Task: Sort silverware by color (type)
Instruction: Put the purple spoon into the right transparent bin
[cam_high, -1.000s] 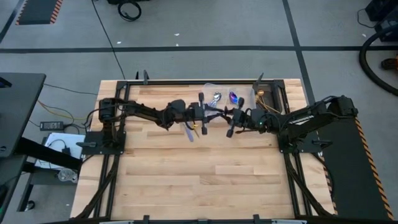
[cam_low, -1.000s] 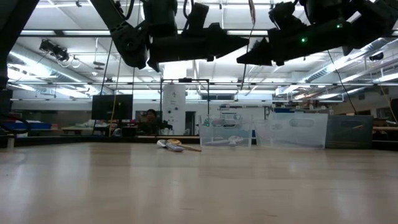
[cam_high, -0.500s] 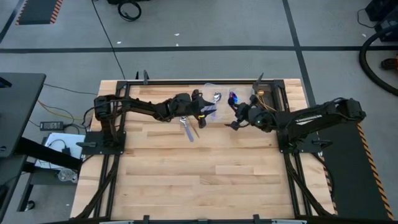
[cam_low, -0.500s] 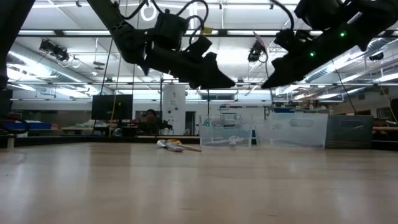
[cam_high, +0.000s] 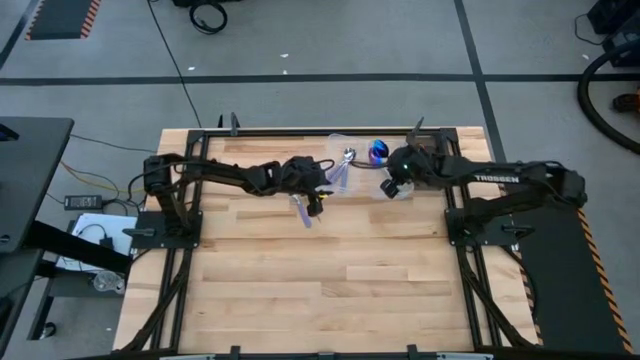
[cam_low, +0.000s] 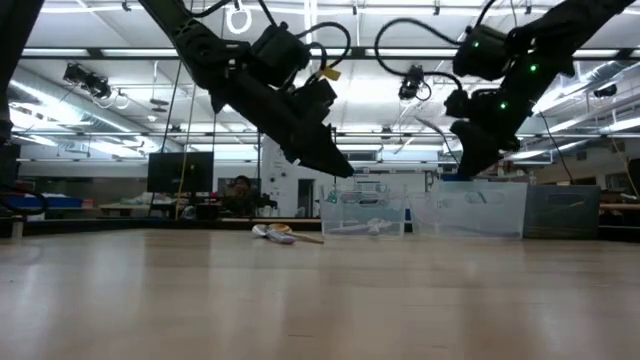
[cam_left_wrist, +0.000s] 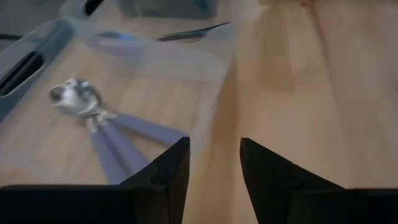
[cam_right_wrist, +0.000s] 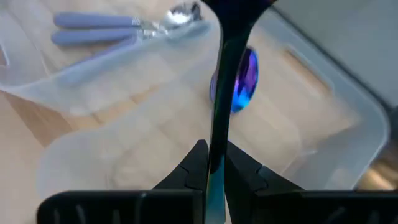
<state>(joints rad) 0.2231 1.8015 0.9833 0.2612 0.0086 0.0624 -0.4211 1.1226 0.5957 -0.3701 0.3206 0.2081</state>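
**While Right Arm Grips Iridescent Utensil, Left Hangs Open Beside Tray**

As both dark arms reach toward the upper centre of the overhead frame, the right gripper (cam_right_wrist: 211, 163) has its fingers pinched tight on the slim stem of an iridescent purple-blue utensil (cam_right_wrist: 231, 81), holding it above the clear plastic tray (cam_high: 400, 192); in the right wrist view the stem runs up the middle of the frame, another spoon's bowl gleaming blue behind it in one of the tray's compartments; lavender-handled spoons (cam_right_wrist: 118, 28) with shiny silver bowls lie together at that frame's upper left, inside the tray; the left gripper (cam_left_wrist: 214, 168) hangs with its fingers parted and nothing between them, just beside the tray's rim, the same spoons showing at the left of its wrist view; a few loose utensils (cam_high: 304, 207) lie on the wooden table (cam_high: 320, 280) below the left gripper in the overhead frame, close beside one another; in the low view they appear as a small heap left of centre, with the tray standing to their right.
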